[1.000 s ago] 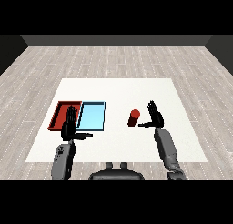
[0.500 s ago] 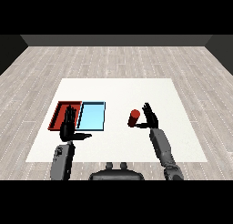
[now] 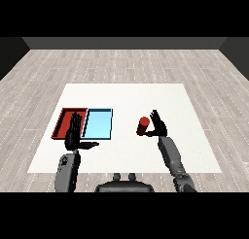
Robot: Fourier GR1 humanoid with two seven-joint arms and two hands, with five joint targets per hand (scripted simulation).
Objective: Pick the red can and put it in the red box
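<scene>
In the head view, a white desk (image 3: 126, 94) is seen on a grey wooden floor (image 3: 121, 63). A red can (image 3: 143, 126) is seen standing upright on the desk, to the right of the middle. The right robot hand (image 3: 159, 127) is placed just beside the can, on its right side. The fingers of this robot hand are held straight and point up, and the thumb is stretched toward the can. The can is not wrapped by the fingers, so nothing is held. Whether the thumb is touching the can cannot be told.

A red tray (image 3: 63, 117) and a light blue tray (image 3: 98, 124) are laid side by side on the left part of the desk, with the red one on the outside. The can is kept well apart from both trays. The left robot hand (image 3: 74, 134) is held up at the near edge of the trays, with its fingers straight and its thumb stuck out to the side. Nothing is held in it.
</scene>
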